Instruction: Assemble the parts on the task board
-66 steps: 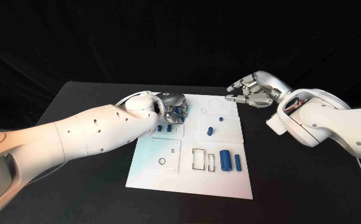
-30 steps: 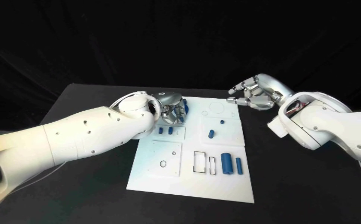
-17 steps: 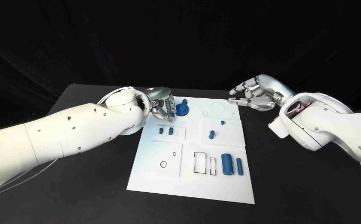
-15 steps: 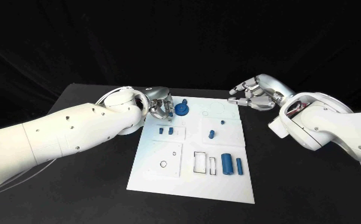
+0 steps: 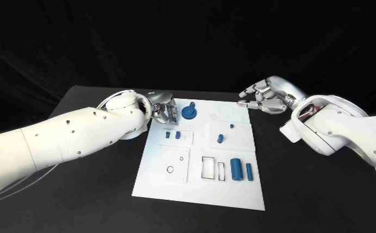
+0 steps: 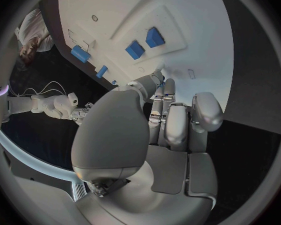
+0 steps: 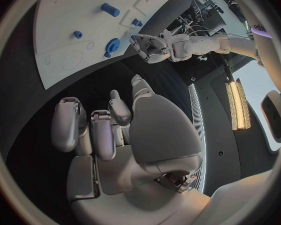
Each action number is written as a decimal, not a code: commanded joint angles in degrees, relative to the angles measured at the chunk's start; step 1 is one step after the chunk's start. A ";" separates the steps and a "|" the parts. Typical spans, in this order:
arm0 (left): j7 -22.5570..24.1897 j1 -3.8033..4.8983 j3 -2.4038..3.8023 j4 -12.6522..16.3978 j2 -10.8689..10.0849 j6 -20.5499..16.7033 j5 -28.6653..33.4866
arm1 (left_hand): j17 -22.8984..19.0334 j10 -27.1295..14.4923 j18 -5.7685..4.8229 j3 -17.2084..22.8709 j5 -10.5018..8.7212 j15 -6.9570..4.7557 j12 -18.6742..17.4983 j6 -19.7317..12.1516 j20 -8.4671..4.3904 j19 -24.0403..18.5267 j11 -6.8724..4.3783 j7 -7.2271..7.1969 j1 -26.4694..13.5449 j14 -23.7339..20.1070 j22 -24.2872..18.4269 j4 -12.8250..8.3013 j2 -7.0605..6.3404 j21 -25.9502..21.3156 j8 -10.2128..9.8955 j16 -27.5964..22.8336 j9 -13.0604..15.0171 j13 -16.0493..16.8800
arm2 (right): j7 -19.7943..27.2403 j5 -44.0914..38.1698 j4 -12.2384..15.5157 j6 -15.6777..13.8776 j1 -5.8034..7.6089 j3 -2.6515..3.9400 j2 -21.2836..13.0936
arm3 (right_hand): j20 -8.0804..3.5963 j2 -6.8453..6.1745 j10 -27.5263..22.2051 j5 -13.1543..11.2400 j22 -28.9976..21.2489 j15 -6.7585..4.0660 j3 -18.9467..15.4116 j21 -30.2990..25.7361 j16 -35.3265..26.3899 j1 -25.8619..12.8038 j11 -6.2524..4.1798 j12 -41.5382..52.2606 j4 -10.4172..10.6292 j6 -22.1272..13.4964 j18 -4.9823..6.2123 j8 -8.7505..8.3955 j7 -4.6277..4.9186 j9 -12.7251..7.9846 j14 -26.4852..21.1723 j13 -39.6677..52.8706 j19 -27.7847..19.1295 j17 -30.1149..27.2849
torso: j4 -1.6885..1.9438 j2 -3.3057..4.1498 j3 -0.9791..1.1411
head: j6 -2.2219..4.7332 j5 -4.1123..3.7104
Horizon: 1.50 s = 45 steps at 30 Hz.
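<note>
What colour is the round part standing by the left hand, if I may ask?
Blue; the round part shows best in the head view.

Two white arms, smooth glossy shells, thick rounded segments. Left arm (image 5: 74, 135), lower left of frame: small dark screw holes dotted along shell, thin white cable looped near wrist. Right arm (image 5: 333, 130), right of frame: recess showing reddish wiring. Left hand (image 5: 164, 111) and right hand (image 5: 266, 96): polished silver metal, segmented fingers (image 6: 178, 125).

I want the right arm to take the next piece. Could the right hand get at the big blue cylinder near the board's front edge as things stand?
Probably yes. The right hand hovers holding nothing beside the task board, and the big blue cylinder lies uncovered on that side. The left hand is at the far corner, out of the way.
</note>
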 commanded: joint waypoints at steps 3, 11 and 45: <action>-0.09 -0.27 0.02 -0.31 0.42 1.09 0.67 | -0.14 0.43 -0.42 -0.17 0.16 0.18 -0.35 0.37 0.17 -0.15 0.10 -0.12 -0.68 -0.23 -0.03 0.33 -0.09 0.14 -0.22 -0.45 0.02 0.05 | 0.36 -0.36 0.02 0.01 -0.05 0.00 0.00 | 0.00 0.63 0.29 0.34 2.35 -0.39 -0.19 -0.37 -0.29 -0.06 0.01 0.28 0.05 0.05 0.36 0.29 -0.39 0.06 3.54 0.07 -0.21 4.46 | 0.05 0.02 0.03 | -0.19 -0.04; -0.12 -0.41 -0.01 -0.53 0.74 1.72 0.77 | -0.15 0.43 -0.41 -0.17 0.16 0.18 -0.35 0.37 0.17 -0.17 0.10 -0.12 -0.69 -0.23 -0.05 0.33 -0.09 0.13 -0.22 -0.45 0.02 0.05 | 0.37 -0.36 0.01 -0.01 -0.05 0.00 0.06 | 0.00 0.63 0.29 0.34 2.35 -0.39 -0.19 -0.37 -0.29 -0.06 0.01 0.28 0.05 0.05 0.36 0.29 -0.39 0.06 3.54 0.07 -0.21 4.46 | 0.01 -0.03 0.07 | -0.33 0.05; -1.09 -0.75 -0.23 -1.65 1.85 3.80 -0.38 | -0.33 0.19 -0.30 -0.14 0.16 0.33 -1.10 -0.65 0.06 -0.54 0.37 0.27 -0.94 -0.43 -0.58 0.24 -0.40 -0.31 -1.16 -0.50 -0.29 0.06 | 0.36 -0.36 0.01 -0.01 -0.05 0.00 -0.03 | -0.04 0.66 0.27 0.49 2.25 -0.42 -0.26 -0.54 -0.39 -0.03 -0.02 0.15 0.03 0.12 0.38 0.36 -0.42 0.10 3.53 -0.12 -0.24 4.34 | 0.00 -0.09 0.06 | -0.43 0.08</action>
